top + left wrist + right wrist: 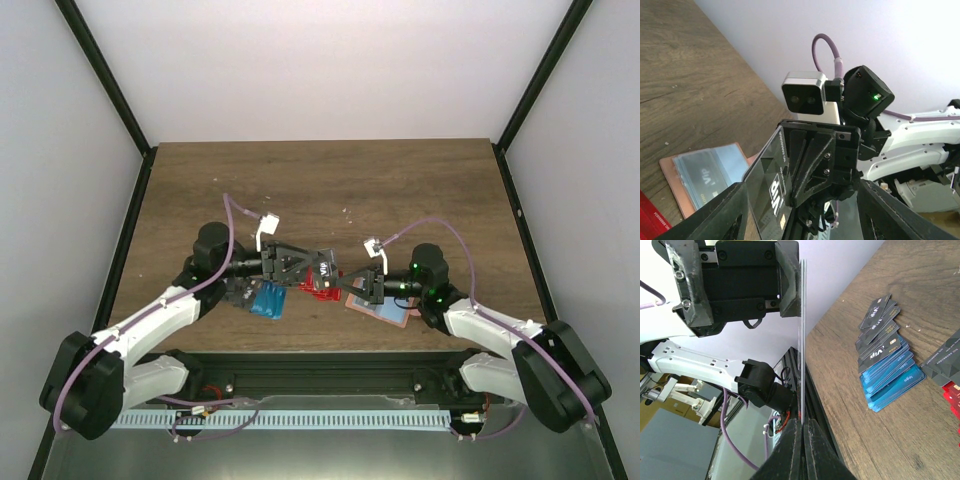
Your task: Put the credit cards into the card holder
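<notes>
While the right tool (802, 429) grips it, a dark card (766, 180) reads "VIP"

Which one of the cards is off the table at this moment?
The dark VIP card, pinched in the right tool in mid-air. The other grey cards, the blue cards and the red cards all lie on the table.

Wooden table (330, 180), fanned credit cards (268, 300), card holder (385, 312)

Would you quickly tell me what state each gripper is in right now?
Left gripper: open, jaws wide apart, gripping nothing.
Right gripper: closed on a dark VIP card.
</notes>
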`<state>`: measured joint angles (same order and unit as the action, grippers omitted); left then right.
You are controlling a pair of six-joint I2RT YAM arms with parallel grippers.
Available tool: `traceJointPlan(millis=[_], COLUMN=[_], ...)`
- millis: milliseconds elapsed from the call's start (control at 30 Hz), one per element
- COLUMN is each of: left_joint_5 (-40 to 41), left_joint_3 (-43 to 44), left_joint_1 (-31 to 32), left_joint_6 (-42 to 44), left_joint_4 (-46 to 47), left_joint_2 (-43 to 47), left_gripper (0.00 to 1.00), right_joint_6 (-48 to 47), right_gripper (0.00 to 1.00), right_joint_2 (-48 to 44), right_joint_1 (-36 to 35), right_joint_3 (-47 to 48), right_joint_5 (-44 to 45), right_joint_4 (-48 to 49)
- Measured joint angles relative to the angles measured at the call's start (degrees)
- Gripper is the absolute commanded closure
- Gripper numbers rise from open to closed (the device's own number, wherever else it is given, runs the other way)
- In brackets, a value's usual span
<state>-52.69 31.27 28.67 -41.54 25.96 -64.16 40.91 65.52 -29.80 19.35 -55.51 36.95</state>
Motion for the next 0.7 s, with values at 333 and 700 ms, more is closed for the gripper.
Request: traceJointPlan(millis=[333, 700], left_joint_5=[2.6, 2.5], left_joint_3=[0.0, 0.1], left_joint_1=[0.2, 1.1], left_joint_6=[2.3, 2.8], left_joint_4=[-2.9, -3.0], left_joint_2=[-0.1, -0.4], left_gripper=[0.39, 0.40], right_joint_6=[0.0, 0.0], right_gripper=[0.99, 0.99], right_joint_2=[0.0, 0.7], right_joint_1=[0.0, 0.0], right_joint_3=[0.0, 0.0], right_joint_5=[0.0, 0.1], right_joint_4=[0.0, 0.9])
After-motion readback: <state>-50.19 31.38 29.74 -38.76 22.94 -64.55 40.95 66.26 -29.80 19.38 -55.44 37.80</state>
